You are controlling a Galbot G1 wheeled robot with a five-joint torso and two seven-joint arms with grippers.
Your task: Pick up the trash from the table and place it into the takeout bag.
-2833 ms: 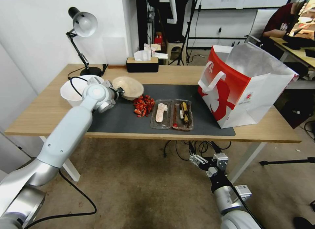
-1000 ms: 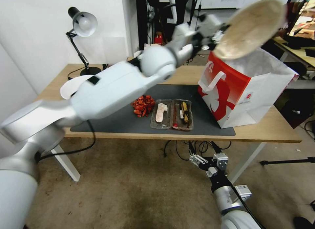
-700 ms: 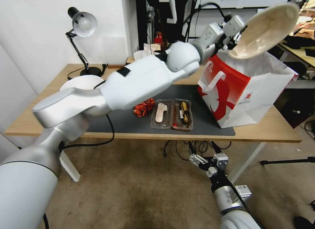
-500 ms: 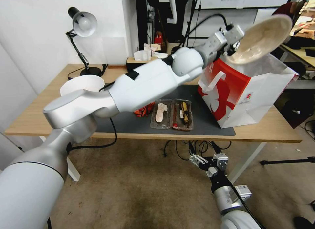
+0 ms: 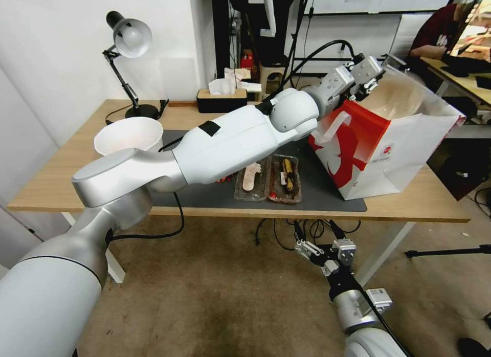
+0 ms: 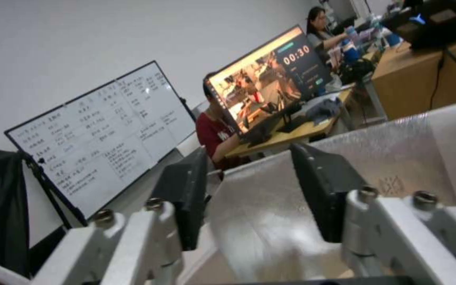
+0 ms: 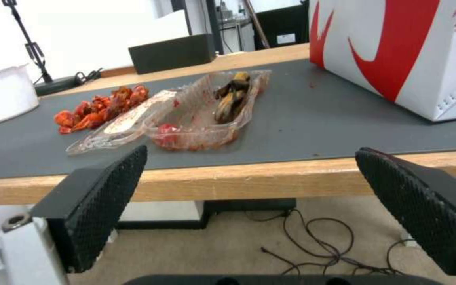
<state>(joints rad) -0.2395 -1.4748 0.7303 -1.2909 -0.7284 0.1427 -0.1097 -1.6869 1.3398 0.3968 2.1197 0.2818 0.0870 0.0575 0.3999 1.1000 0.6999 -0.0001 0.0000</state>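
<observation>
Glossy white-and-silver arms, black cables; black textured pads [image 7: 107, 198] on screwed grey fingers

You're looking at a white wall [image 5: 61, 55] behind a black desk lamp [image 5: 128, 45] (its shade tilted down), while a whiteboard [image 6: 101, 130] is standing beyond and brown carpet [image 5: 220, 295] is covering the floor.

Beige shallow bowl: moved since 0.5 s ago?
Yes. The beige shallow bowl dropped from above the red-and-white paper takeout bag's rim to inside it, beside the open left tool.
</observation>
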